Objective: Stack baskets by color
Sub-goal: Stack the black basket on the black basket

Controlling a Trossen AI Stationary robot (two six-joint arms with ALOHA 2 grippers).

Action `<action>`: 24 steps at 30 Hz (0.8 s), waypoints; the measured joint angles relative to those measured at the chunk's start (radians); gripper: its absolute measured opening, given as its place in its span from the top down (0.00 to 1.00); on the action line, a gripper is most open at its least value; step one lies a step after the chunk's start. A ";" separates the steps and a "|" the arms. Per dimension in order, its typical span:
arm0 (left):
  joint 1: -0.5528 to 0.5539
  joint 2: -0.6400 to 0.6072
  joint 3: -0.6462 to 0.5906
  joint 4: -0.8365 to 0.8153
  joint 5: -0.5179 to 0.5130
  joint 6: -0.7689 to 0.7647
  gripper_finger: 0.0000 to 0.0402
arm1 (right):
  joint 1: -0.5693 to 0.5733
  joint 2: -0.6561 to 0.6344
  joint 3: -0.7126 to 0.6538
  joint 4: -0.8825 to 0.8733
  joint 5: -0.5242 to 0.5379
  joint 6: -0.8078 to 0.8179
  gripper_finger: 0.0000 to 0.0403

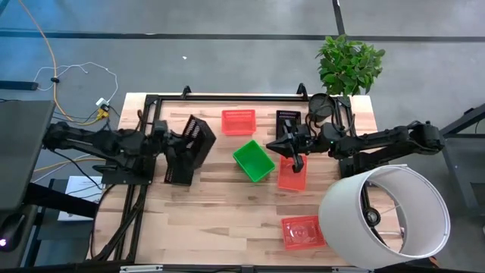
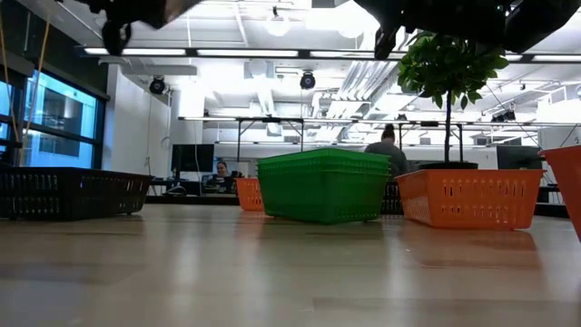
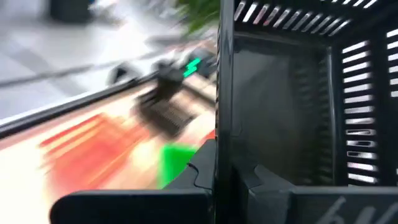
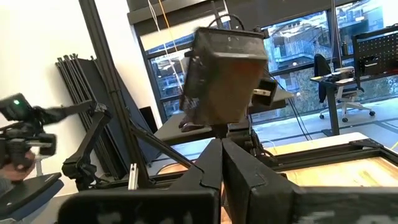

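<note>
My left gripper (image 1: 173, 141) is shut on a black basket (image 1: 199, 135), which is tipped up over the table's left half. Just nearer lies another black basket (image 1: 180, 168), flat on its bottom (image 2: 73, 193). My right gripper (image 1: 295, 157) is shut with nothing in it (image 4: 221, 152) and hovers over a red basket (image 1: 292, 176). A green basket (image 1: 253, 160) sits at the middle. At the far edge are a red basket (image 1: 238, 121) and a small black one (image 1: 288, 119). Another red basket (image 1: 302, 232) lies near the front. My left gripper (image 3: 219, 177) has one wall of the black basket (image 3: 219, 93) between its fingers, one finger inside the basket and one outside. The fingers come about level from the table's left. The basket is lifted clear of the table and tipped on edge.
A large white lampshade (image 1: 384, 212) covers the table's near right corner. A potted plant (image 1: 349, 64) stands at the far right. A black frame (image 1: 227, 97) runs along the far and left edges. Bare wood lies at the front, left of the nearest red basket.
</note>
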 joint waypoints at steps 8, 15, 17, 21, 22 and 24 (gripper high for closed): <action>-0.002 0.048 0.177 -0.748 -0.091 -0.560 1.00 | 0.000 0.000 0.000 -0.030 0.003 0.053 1.00; -0.062 0.136 0.147 -1.027 -0.006 -0.878 1.00 | 0.000 0.000 0.000 -0.056 0.003 0.054 1.00; -0.089 0.160 0.143 -1.032 0.015 -0.926 1.00 | 0.000 0.000 0.000 -0.059 0.003 0.053 1.00; -0.157 0.230 0.132 -1.035 0.047 -1.032 1.00 | 0.000 0.000 0.000 -0.063 0.004 0.053 1.00; -0.178 0.251 0.129 -1.039 0.050 -1.061 1.00 | 0.000 0.000 0.000 -0.064 0.004 0.053 1.00; -0.217 0.296 0.127 -1.048 0.044 -1.103 1.00 | 0.000 0.000 0.000 -0.067 0.004 0.053 1.00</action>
